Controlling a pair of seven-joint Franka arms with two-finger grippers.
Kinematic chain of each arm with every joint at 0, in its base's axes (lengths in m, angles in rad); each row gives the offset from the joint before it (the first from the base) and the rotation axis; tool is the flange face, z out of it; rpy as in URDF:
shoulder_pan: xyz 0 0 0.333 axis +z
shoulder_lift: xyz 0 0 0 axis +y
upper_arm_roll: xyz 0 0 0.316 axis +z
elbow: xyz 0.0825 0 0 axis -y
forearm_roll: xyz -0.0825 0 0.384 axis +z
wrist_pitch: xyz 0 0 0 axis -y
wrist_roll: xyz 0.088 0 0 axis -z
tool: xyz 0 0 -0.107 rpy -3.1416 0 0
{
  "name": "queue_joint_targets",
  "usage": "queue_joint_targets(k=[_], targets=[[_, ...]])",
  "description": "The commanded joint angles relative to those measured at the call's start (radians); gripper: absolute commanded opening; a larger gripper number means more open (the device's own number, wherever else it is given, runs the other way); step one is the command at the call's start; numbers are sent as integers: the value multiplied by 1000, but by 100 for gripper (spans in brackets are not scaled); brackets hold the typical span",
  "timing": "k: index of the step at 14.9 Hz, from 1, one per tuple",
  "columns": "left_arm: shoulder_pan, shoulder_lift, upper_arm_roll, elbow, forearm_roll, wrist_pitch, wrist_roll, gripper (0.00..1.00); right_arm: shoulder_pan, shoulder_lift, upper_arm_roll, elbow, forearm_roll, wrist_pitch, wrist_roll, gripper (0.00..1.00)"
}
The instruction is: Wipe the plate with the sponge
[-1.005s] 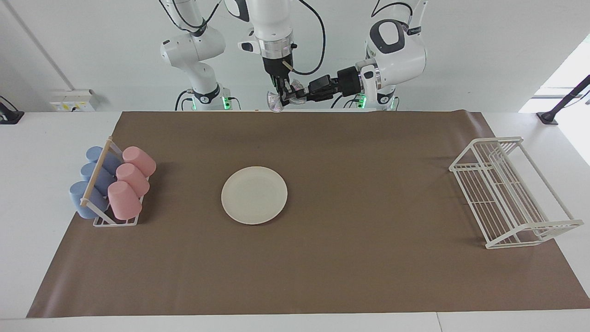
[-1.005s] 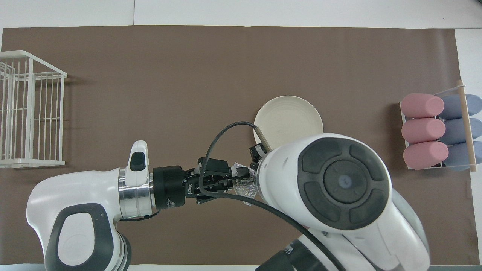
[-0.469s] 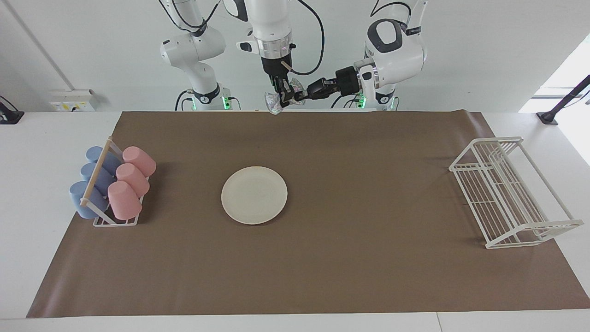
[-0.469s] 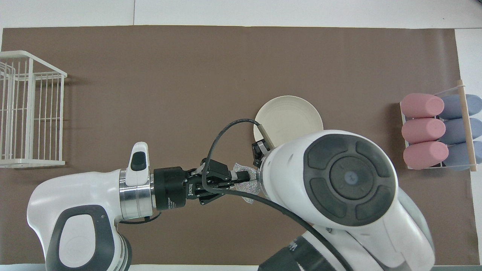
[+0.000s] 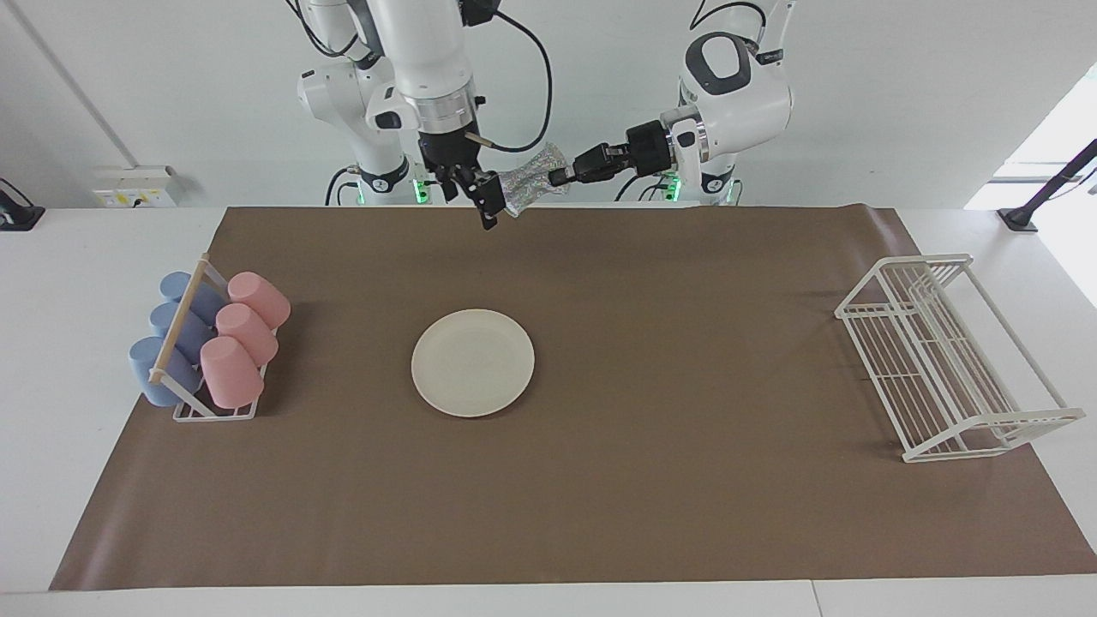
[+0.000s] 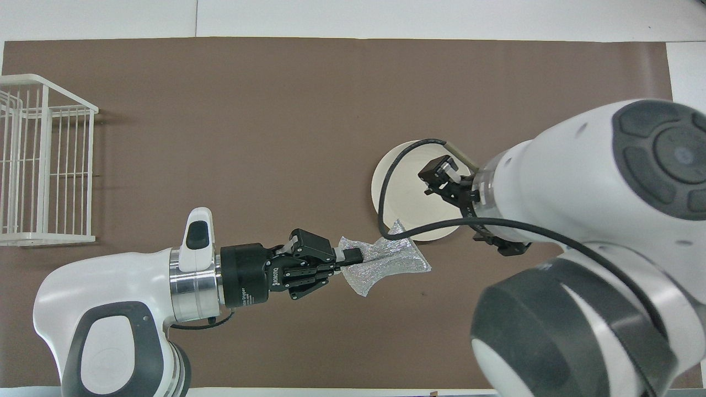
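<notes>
The small silvery-grey glittery sponge point(image 5: 524, 187) is up in the air over the robots' edge of the brown table mat point(image 5: 651, 480), pinched at one end by the left gripper point(image 5: 559, 177), whose fingers are clamped tight on it, so the rest of it hangs out like a crumpled bow. The right gripper point(image 5: 487, 199) is just beside the sponge's free end with its fingers spread apart and holding nothing; whether it actually touches the sponge I can't tell. In the overhead view the sponge point(image 6: 385, 263) sits just off the rim of the round flat cream-white plate point(image 6: 405, 190), and the right arm's big white wrist, its gripper point(image 6: 441, 179) and a black cable cover a good chunk of that plate. The plate point(image 5: 472, 362) itself lies flat on the mat around mid-table, well apart from both grippers and with nothing on it. Toward the right arm's end there's a small white wire holder point(image 5: 214, 411) with three pink cups point(image 5: 244, 334) and three blue cups point(image 5: 167, 338) lying on their sides. Toward the left arm's end stands a white wire dish rack point(image 5: 947, 360), well apart from the plate.
</notes>
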Motion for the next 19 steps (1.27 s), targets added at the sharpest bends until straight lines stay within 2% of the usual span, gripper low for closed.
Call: queue_joint_targets(k=[1, 3, 7, 8, 11, 13, 15, 17, 19], targets=[[21, -30, 2, -30, 0, 18, -16, 0, -87, -10, 11, 4, -14, -16, -262, 100], [47, -30, 2, -40, 70, 13, -21, 0, -127, -8, 11, 4, -14, -16, -419, 100], [87, -35, 2, -67, 131, -14, -22, 0, -259, -8, 11, 1, -15, -19, -827, 100], [104, -36, 4, -67, 136, -57, -19, 0, -271, -8, 11, 1, -15, -24, -872, 100], [257, -35, 4, -41, 194, -304, -7, 0, -288, -7, 6, 4, -15, -35, -1004, 100], [339, -35, 4, -34, 245, -422, 4, 0, -312, -1, 5, 10, -15, -36, -1026, 100], [402, -35, 5, -28, 291, -511, 28, 0, -299, 4, -17, 11, -27, -39, -1085, 100], [457, -30, 5, -12, 358, -588, 57, 0, -238, 30, -72, 69, -113, -45, -1145, 100], [488, -24, 5, 2, 438, -633, 91, 0, -228, 44, -103, 96, -109, -82, -1151, 100]])
